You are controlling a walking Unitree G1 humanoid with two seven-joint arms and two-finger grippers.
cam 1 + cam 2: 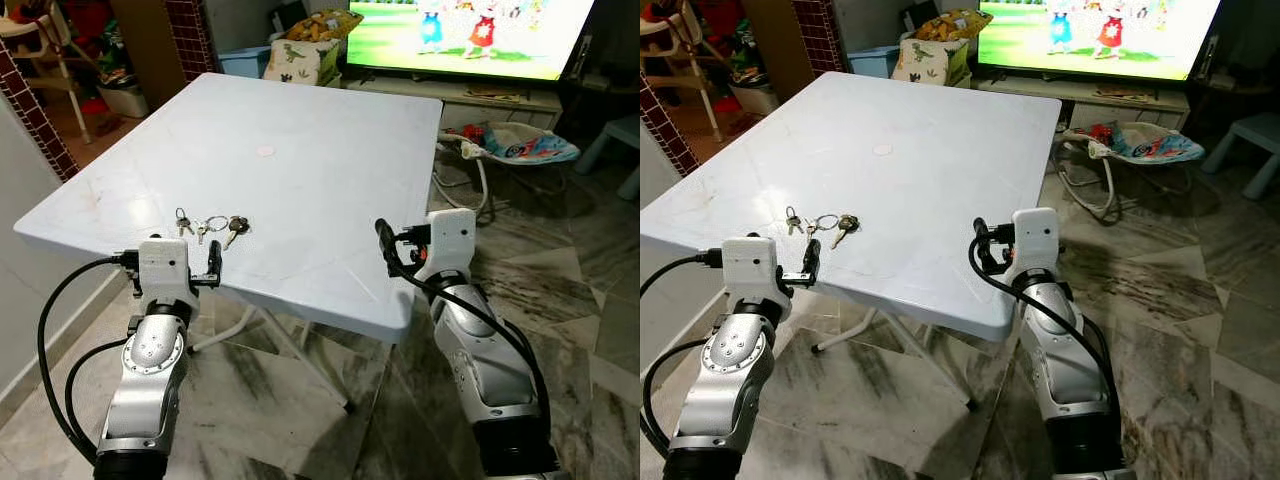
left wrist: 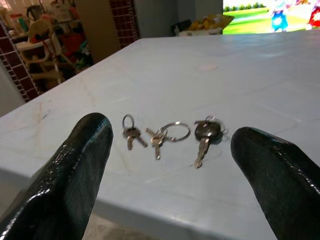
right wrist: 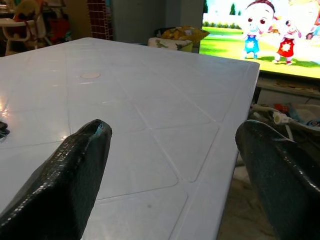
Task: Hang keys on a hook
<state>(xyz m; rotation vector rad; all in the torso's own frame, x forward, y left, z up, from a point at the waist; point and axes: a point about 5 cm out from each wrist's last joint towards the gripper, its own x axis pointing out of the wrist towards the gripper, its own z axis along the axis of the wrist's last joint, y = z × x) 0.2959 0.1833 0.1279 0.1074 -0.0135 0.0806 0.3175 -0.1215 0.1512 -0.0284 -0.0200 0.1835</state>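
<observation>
Three small sets of keys, each on its own ring, lie flat on the white table, near its front left edge. In the left wrist view the keys sit just beyond my two black fingers, centred between them. My left gripper hovers open at the table's front edge, a short way from the keys and not touching them. My right gripper is open over the table's front right part, holding nothing.
A TV on a low stand stands beyond the table. A baby bouncer lies on the marble floor to the right, a high chair at the far left. A wall runs close along the left.
</observation>
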